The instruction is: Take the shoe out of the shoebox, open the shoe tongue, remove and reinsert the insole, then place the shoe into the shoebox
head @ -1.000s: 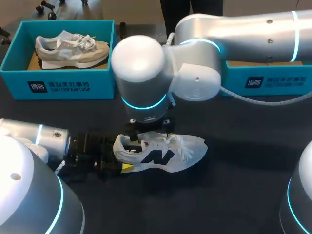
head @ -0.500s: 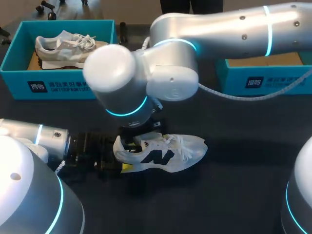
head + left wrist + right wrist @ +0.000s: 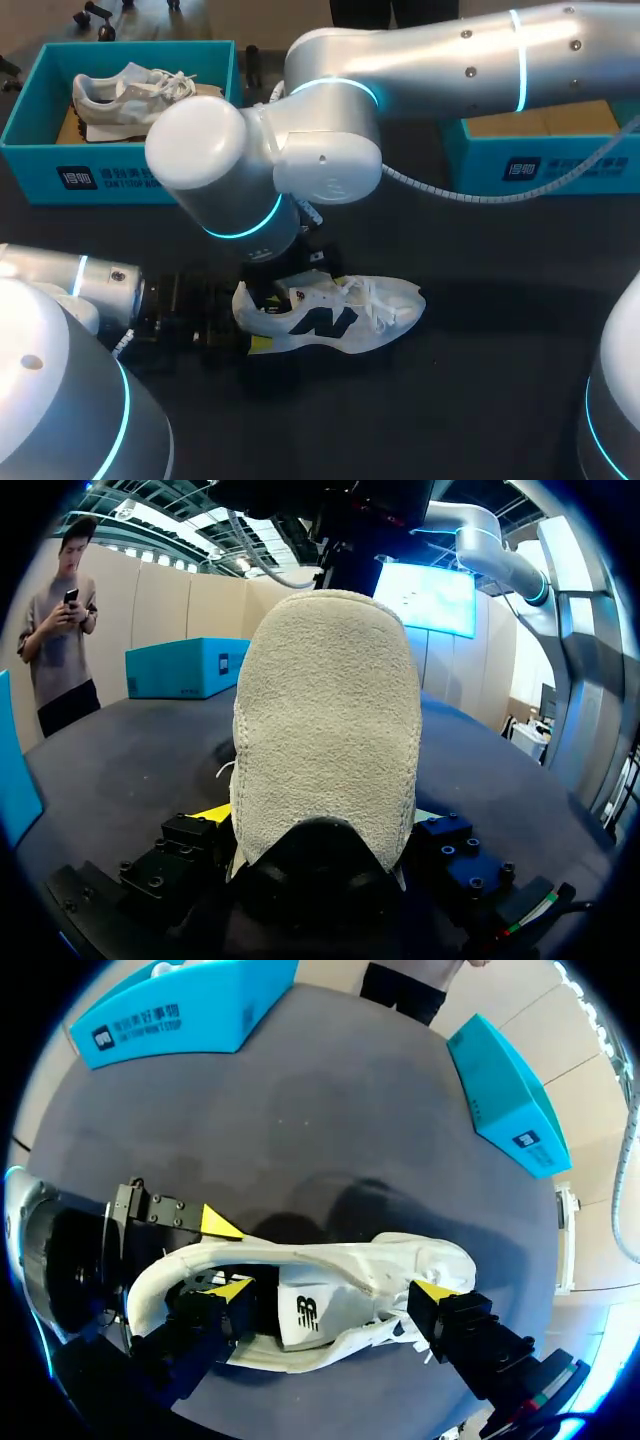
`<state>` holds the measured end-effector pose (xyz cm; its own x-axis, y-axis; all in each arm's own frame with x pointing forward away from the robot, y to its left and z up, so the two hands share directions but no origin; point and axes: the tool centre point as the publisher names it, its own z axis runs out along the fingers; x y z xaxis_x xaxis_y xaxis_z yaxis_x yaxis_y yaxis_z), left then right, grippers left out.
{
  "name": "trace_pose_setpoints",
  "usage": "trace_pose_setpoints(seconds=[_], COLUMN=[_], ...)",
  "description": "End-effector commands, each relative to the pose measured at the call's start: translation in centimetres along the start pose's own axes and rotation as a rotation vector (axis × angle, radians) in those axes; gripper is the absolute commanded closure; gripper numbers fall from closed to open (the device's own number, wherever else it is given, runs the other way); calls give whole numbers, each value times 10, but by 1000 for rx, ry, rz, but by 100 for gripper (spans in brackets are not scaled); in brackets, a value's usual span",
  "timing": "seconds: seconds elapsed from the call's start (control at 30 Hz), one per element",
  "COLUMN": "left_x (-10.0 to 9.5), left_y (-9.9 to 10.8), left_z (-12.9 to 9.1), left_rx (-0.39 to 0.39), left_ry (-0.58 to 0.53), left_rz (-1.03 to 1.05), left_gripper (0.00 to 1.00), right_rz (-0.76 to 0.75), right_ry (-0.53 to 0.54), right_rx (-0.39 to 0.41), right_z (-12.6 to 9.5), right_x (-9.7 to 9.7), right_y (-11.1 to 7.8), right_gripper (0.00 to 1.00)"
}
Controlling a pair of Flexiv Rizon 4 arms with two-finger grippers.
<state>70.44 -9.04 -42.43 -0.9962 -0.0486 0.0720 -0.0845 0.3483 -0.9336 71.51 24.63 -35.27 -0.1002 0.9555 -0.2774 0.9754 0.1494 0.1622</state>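
Note:
A white shoe (image 3: 335, 315) with a dark logo stands upright on the black table, toe pointing right. My left gripper (image 3: 243, 322) lies low on the table at its heel. In the left wrist view the suede heel (image 3: 325, 730) fills the space between the fingers, which press it from both sides. My right arm reaches in over the shoe. Its gripper (image 3: 332, 1290) is open wide, with one fingertip (image 3: 232, 1288) inside the shoe's opening near the heel and the other (image 3: 432, 1290) by the laces toward the toe. No insole shows outside the shoe.
A teal shoebox (image 3: 120, 175) at the back left holds a beige shoe (image 3: 140, 90). A second teal box (image 3: 540, 165) stands at the back right. My right arm's big wrist (image 3: 230, 170) hangs over the table's middle.
My right arm's wrist has swung leftward and turned above the shoe. The shoe and my left gripper have stayed put.

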Motion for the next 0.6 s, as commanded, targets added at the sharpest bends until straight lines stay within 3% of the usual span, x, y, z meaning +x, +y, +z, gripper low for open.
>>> trace_pose_setpoints(seconds=[0.03,0.33,0.6], left_x=[-1,-1,-1], left_y=[-1,-1,-1], left_z=[-1,-1,-1], left_rx=[-4,-4,-4], left_ry=[0,0,0], left_rz=[0,0,0], left_gripper=[100,100,100], right_rz=[43,54,93], right_ry=[-24,-78,-149], right_rx=[11,65,85], right_z=[8,18,7], right_x=[3,-1,-21], right_y=[-8,-9,-9], right_gripper=[0,0,0])
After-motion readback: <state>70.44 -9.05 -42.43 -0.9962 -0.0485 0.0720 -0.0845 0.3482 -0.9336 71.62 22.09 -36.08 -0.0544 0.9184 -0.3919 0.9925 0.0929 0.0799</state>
